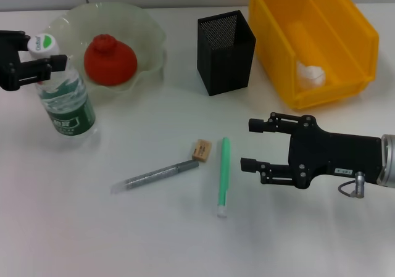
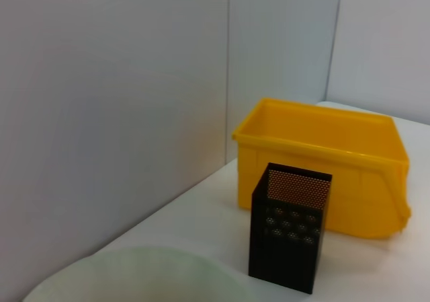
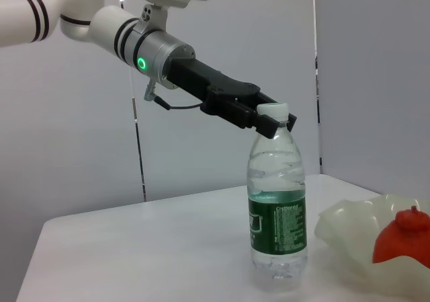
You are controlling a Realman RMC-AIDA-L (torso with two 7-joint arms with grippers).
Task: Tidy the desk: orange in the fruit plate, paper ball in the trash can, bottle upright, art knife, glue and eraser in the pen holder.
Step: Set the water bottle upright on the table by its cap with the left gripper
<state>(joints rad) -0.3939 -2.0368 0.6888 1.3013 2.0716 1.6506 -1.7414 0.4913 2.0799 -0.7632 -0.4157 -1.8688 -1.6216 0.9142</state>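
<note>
Bottle (image 1: pixel 65 98) upright, cap gripped by left claw (image 1: pixel 38 64).
Left arm slants downward; right claw (image 1: pixel 253 144) hovers released beside glue (image 1: pixel 223 175) above surface (image 1: pixel 123 240).

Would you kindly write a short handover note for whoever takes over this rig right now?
Left end effector: at the neck of the upright bottle.
Right end effector: open, low over the table beside the glue.
Done: orange in the fruit plate; paper ball in the trash can; bottle standing.
Left: art knife, glue and eraser lie on the table, all to go into the pen holder.
</note>
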